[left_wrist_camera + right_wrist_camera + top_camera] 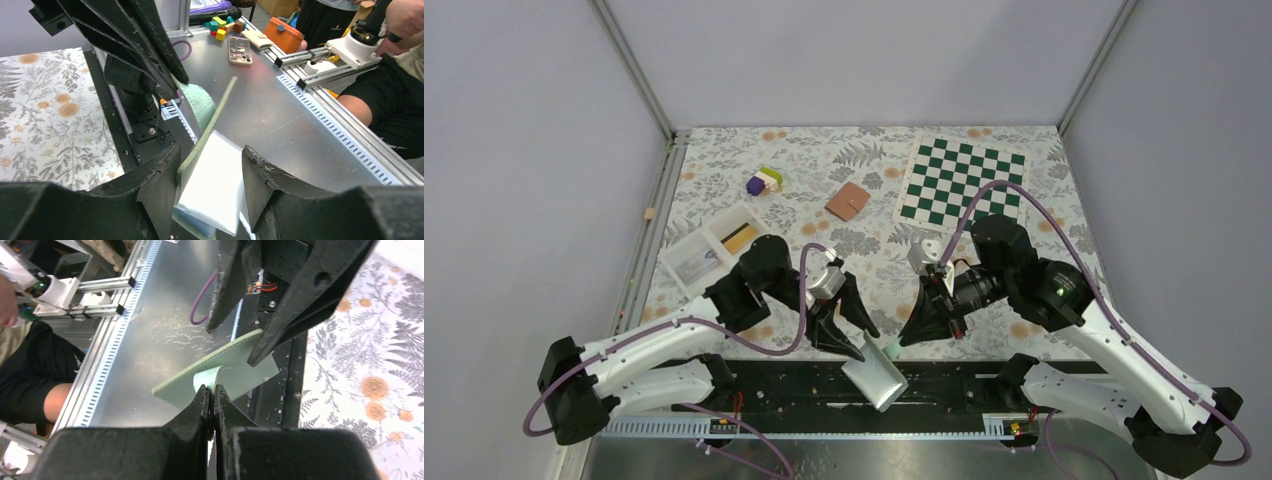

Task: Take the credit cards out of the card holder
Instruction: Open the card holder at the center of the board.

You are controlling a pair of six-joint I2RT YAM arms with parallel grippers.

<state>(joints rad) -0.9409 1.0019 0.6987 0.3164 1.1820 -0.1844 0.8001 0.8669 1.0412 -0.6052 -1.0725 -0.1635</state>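
Observation:
The card holder is a sage-green folder with clear plastic pages, held in the air over the black base rail between the arms. My left gripper is part open around it: in the left wrist view the green cover lies against one pad and the clear pages reach the other, around the gripper. My right gripper is shut on the holder's mint-green strap, and in the top view it meets the holder from the right. No card shows in the holder. A yellow-orange card lies in the white tray.
A brown wallet, a green checkerboard mat and coloured blocks lie on the floral cloth. Beyond the table's near edge are a metal bench with a phone and a seated person.

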